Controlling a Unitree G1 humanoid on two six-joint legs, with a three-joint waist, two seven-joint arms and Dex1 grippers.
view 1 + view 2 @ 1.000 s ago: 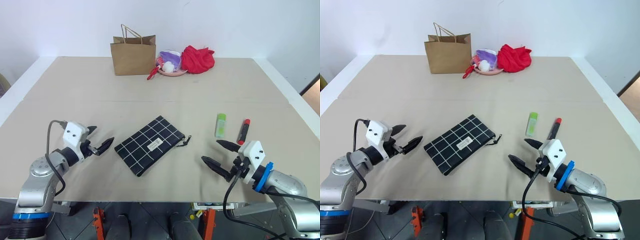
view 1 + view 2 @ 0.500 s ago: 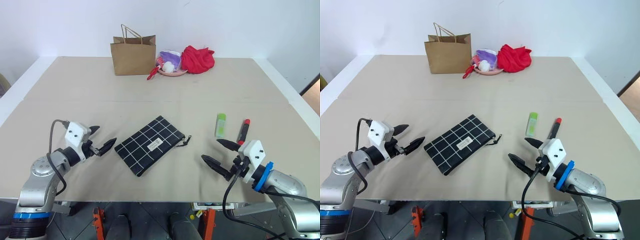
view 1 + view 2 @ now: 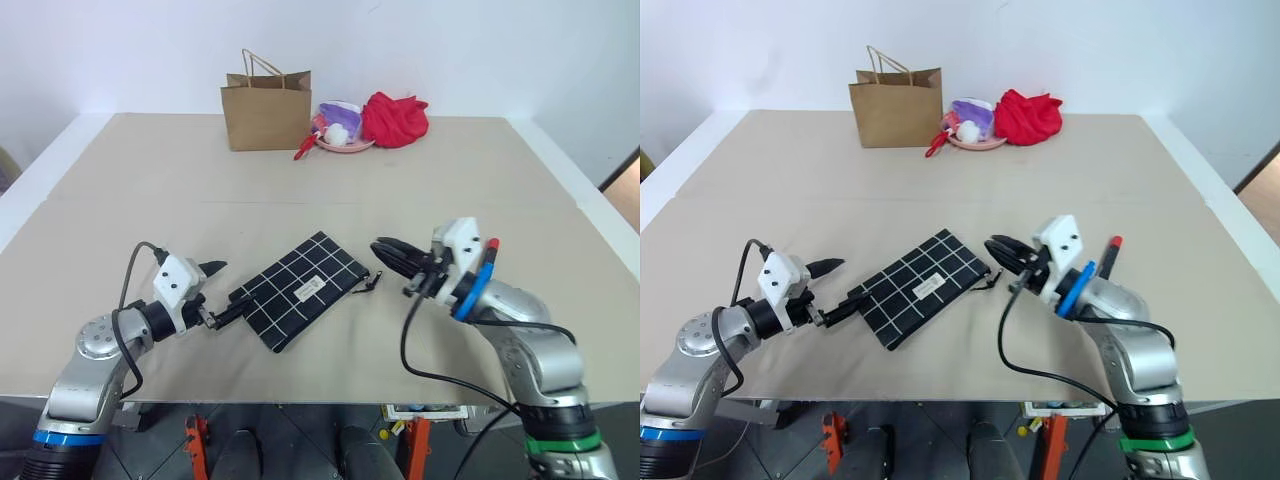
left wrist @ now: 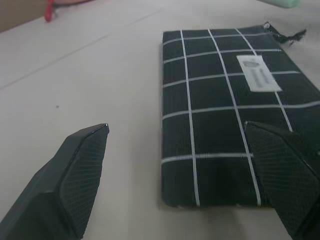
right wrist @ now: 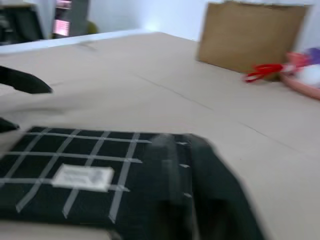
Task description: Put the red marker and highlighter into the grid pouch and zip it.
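- Beige table (image 3: 300, 190) against a white wall; brown paper bag (image 3: 266, 108), pink dish (image 3: 343, 144) and red cloth bundle (image 3: 394, 118) lined along the far edge, upper centre of the head views.
- Grid pouch (image 3: 300, 290) flat and diagonal at frame centre, pale label (image 3: 309, 288) on its face, print too small to read; zipper pull (image 3: 373, 281) at its right corner.
- Left gripper (image 3: 220, 292) at lower left, fingers spread wide, one finger over the pouch's near-left end, the other clear of it; holding nothing.
- Right gripper (image 3: 388, 253) right of centre, roughly level, pointing left, fingers closed together just above the zipper pull; grip on the pull not discernible.
- Red marker (image 3: 491, 247) peeking out behind the right wrist; highlighter hidden there.
- Wide bare tabletop between pouch and far clutter, and along the left side.
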